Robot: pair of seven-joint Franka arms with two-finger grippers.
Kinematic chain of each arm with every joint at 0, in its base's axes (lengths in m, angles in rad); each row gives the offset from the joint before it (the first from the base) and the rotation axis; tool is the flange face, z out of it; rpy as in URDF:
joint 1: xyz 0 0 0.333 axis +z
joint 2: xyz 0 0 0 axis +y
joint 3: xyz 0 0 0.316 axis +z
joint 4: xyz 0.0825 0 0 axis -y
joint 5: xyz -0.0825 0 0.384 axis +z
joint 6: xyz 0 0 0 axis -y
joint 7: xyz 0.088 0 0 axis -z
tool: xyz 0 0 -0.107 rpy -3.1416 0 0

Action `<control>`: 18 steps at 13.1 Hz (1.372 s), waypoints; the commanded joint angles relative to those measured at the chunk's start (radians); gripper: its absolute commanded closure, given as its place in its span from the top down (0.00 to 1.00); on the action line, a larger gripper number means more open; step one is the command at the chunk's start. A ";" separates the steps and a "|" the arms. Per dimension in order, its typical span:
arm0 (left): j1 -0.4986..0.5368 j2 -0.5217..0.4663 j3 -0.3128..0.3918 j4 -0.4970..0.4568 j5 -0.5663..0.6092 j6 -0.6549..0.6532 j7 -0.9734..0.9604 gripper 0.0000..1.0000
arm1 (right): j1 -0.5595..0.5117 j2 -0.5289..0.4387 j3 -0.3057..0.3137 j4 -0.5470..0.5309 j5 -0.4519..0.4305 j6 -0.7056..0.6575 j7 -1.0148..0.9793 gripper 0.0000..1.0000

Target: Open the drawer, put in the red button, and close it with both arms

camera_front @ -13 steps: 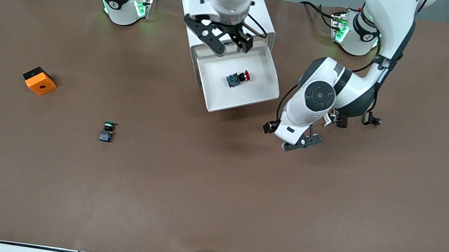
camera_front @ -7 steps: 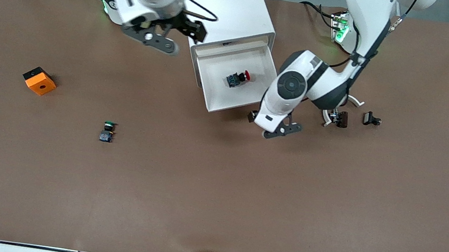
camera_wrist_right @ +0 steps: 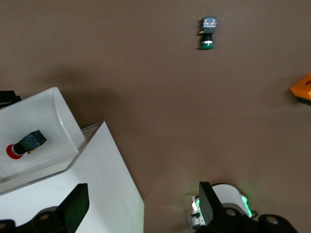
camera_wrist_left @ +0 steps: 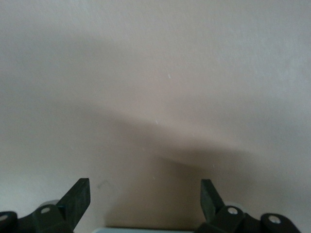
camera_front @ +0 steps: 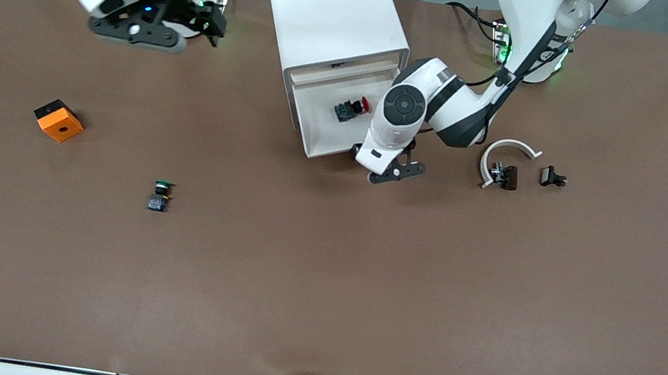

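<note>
The red button [camera_front: 351, 109] lies on its side in the open drawer [camera_front: 320, 134] of the white cabinet [camera_front: 332, 11]. It also shows in the right wrist view [camera_wrist_right: 22, 144]. My left gripper [camera_front: 378, 164] is low at the drawer's front panel, at the corner toward the left arm's end. It is open and empty. In the left wrist view, the left gripper [camera_wrist_left: 144, 187] faces a pale flat surface [camera_wrist_left: 155, 73] close up. My right gripper [camera_front: 156, 32] is open and empty, up over the table beside the right arm's base, and shows in its own wrist view [camera_wrist_right: 141, 194].
A green-capped button [camera_front: 159, 196] and an orange block [camera_front: 58, 120] lie toward the right arm's end. They also show in the right wrist view, the button [camera_wrist_right: 207, 33] and the block [camera_wrist_right: 302, 87]. A white curved piece [camera_front: 512, 148] and a black clip [camera_front: 552, 177] lie near the left arm.
My right gripper has swung from over the drawer to beside its own base. My left gripper has moved across to the drawer's front, and the drawer has slid in a little.
</note>
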State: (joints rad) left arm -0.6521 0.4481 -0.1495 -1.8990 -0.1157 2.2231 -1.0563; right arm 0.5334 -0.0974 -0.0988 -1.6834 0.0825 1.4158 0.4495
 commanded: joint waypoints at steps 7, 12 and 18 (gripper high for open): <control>0.003 0.008 -0.177 -0.038 -0.045 -0.003 -0.142 1.00 | -0.394 -0.013 0.116 -0.032 -0.068 0.048 -0.336 1.00; -0.004 0.012 -0.209 -0.035 -0.045 -0.003 -0.177 1.00 | -0.463 -0.013 0.120 0.048 -0.096 0.042 -0.483 1.00; 0.018 0.023 -0.191 -0.005 -0.029 -0.002 -0.191 1.00 | -0.472 -0.012 0.120 0.089 -0.095 -0.018 -0.489 1.00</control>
State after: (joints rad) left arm -0.6590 0.4635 -0.3451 -1.9259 -0.1461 2.2244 -1.2438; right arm 0.0915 -0.1037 0.0086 -1.6135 0.0045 1.4160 -0.0238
